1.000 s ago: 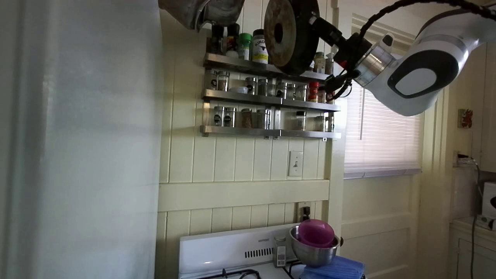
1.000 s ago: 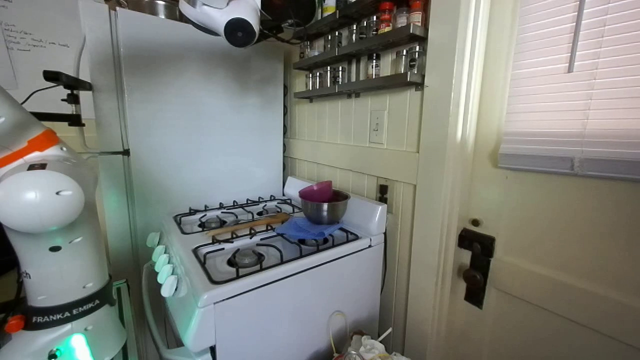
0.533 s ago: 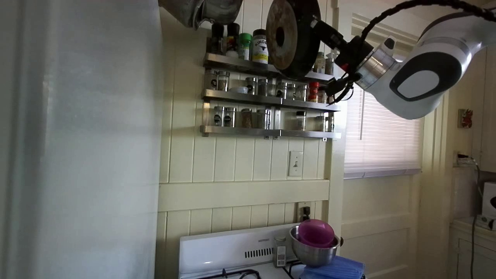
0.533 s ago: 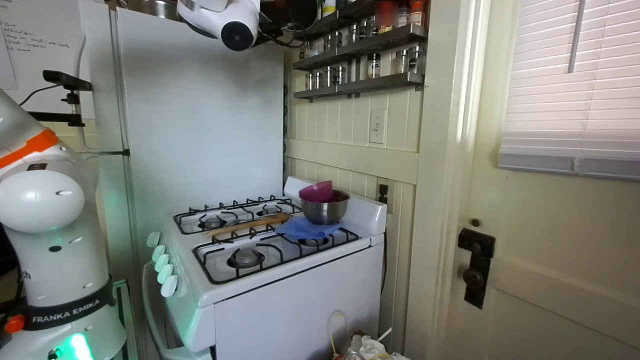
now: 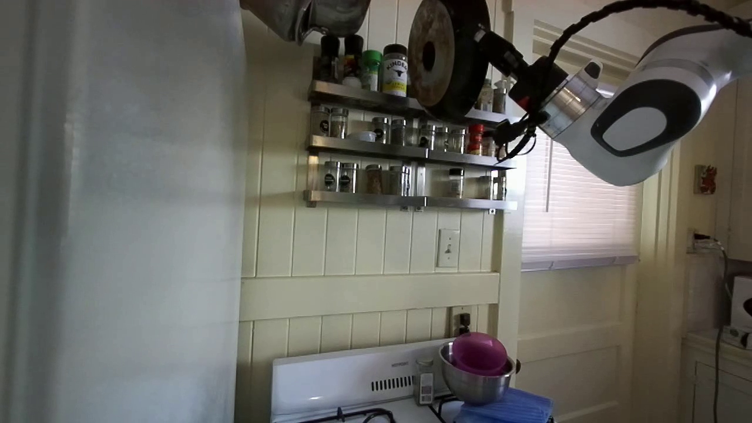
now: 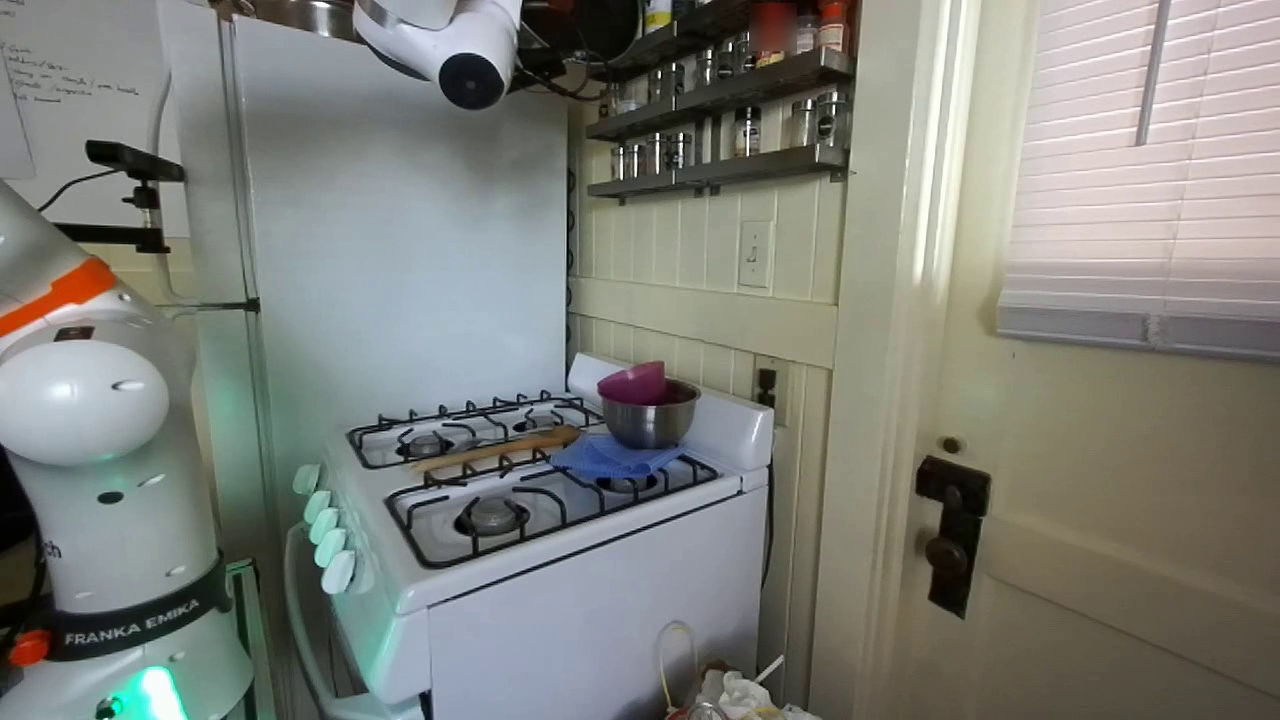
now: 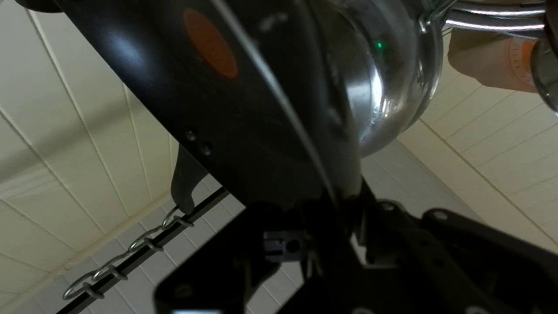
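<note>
In both exterior views the dark pan (image 5: 447, 59) is cut off above.

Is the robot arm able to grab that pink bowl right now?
Probably not: its gripper is holding a pan, so it has no free grip, and the pink bowl sits well below. Nothing seems to lie on top of it, though.

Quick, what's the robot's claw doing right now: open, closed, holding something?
Gripper: closed, holding the dark pan by its edge.
</note>
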You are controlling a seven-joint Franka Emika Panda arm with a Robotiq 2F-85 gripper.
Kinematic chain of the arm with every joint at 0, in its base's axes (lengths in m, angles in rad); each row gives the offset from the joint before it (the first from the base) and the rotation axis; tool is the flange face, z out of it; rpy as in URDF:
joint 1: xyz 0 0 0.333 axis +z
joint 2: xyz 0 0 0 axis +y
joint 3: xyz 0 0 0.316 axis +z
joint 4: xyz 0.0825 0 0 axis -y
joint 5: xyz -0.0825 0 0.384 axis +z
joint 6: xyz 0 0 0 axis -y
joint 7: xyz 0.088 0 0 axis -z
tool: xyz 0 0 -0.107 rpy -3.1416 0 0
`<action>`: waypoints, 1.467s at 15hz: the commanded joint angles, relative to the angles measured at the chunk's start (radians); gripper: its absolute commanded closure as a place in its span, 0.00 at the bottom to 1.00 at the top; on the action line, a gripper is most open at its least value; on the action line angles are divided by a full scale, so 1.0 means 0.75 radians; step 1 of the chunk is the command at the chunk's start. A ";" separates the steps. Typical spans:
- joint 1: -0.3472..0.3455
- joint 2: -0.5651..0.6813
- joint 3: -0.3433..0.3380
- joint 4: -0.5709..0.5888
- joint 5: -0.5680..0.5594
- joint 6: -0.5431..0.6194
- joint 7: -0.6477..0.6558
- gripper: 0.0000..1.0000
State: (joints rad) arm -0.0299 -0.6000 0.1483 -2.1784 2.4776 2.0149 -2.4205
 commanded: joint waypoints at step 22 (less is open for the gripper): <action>0.334 -0.031 -0.156 -0.041 0.040 -0.002 -0.005 0.98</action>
State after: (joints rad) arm 0.2113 -0.6189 0.0174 -2.2237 2.5072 2.0145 -2.4182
